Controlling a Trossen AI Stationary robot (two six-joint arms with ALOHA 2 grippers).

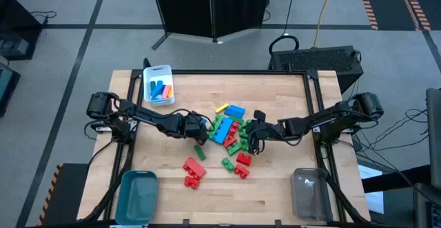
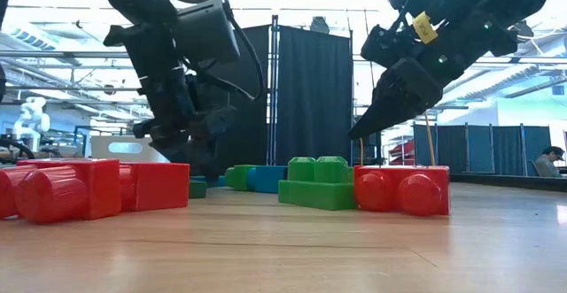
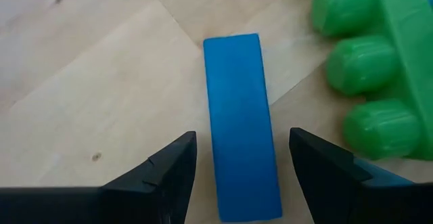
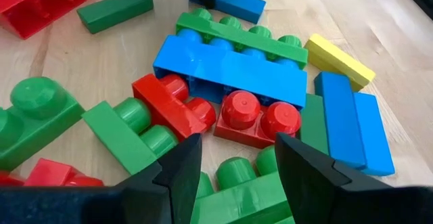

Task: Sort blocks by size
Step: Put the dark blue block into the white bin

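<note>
A thin blue bar [image 3: 240, 116] lies flat on the wooden table at the left edge of the pile of blocks [image 1: 227, 128]. My left gripper [image 3: 242, 149] is open and slants down over it, one finger on each long side with a little gap to each. The right wrist view also shows that gripper's tip over the bar [image 4: 237, 2]. My right gripper [image 4: 233, 160] is open and hovers over the pile's right side, above a green brick [image 4: 237, 183], holding nothing. In the pile are a long blue brick [image 4: 230, 72], red bricks [image 4: 257, 119] and a yellow bar [image 4: 338, 61].
A white bin [image 1: 169, 83] with several small blocks stands at the far left. A teal bin [image 1: 138, 193] sits at the near left and a clear bin [image 1: 309, 190] at the near right. Loose red bricks [image 1: 194, 173] and a green bar [image 1: 199, 151] lie nearer than the pile.
</note>
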